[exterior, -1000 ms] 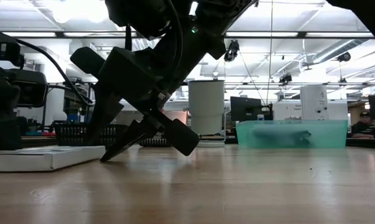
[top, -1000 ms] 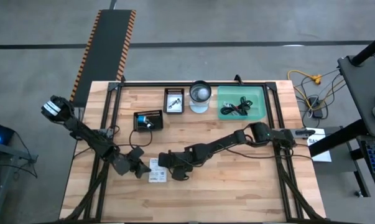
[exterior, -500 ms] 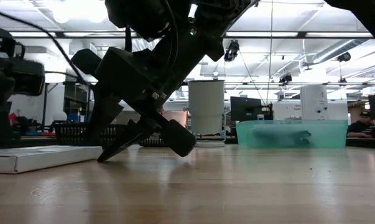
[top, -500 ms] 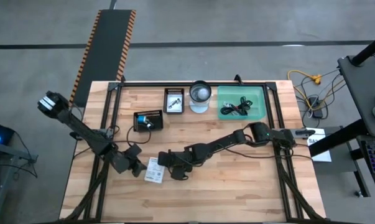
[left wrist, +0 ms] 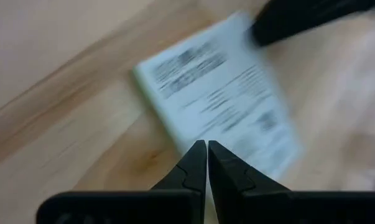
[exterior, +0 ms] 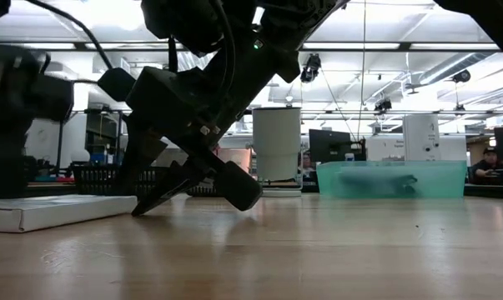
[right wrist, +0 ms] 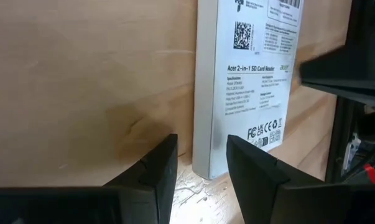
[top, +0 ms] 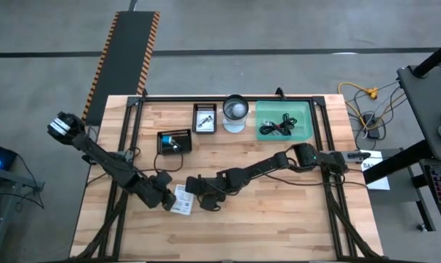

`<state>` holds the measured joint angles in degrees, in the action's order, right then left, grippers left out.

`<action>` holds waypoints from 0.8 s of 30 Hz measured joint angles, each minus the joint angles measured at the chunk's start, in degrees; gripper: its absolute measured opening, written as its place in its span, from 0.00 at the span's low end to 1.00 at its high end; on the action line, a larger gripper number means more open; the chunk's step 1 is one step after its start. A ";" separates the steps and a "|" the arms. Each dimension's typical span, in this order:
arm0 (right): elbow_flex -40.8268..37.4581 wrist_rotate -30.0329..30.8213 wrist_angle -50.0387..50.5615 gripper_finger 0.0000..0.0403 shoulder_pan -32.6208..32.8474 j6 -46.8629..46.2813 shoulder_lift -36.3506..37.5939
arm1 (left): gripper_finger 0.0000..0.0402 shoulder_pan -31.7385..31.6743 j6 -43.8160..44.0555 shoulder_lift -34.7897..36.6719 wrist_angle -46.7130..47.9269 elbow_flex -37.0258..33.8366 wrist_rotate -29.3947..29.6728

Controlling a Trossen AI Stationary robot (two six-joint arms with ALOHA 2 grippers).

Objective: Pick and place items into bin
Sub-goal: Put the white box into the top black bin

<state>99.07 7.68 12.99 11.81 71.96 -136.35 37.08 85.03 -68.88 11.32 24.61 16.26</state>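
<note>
Nearest you on the wooden counter lies a flat white box, printed side up; its label reads "Acer 2-in-1 SD Card Reader" in the right wrist view. Both arms meet at it. Your left end effector sits at the box's left edge; its two dark fingers are pressed together with nothing between them, tips pointing at the printed face. Your right end effector sits at the box's right edge, fingers partly apart and lowered to the counter; one corner of the box lies in front of the gap between them, and you cannot tell whether they touch it. In the low view the right end effector leans down with its tips on the wood, and the box shows as a thin white slab at the left.

Farther back, a black tray holding a small blue item lies left of centre. Beyond it, along the far edge, stand in a row a second black tray, a round grey cup and, at the right, the clear green bin. Coiled black cables already lie inside the bin, well apart from both end effectors.
</note>
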 joint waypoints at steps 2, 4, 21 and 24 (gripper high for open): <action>0.02 0.00 -0.01 0.32 0.02 -0.01 0.00 | 0.00 0.01 1.19 -2.31 1.81 0.62 -1.27; 0.02 0.00 0.00 0.32 0.02 -0.01 0.00 | 0.00 0.00 2.43 -3.75 2.40 0.92 -1.32; -0.07 0.03 -1.70 0.32 0.61 0.84 0.00 | 0.00 -1.09 7.44 -7.87 5.77 -0.54 -5.24; -0.17 -0.05 -3.78 0.32 0.69 0.78 -0.12 | 0.00 -1.09 7.57 -7.87 5.63 -0.78 -5.28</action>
<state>98.89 7.63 9.22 12.51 72.75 -136.47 35.99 92.60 -76.75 16.95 23.83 10.98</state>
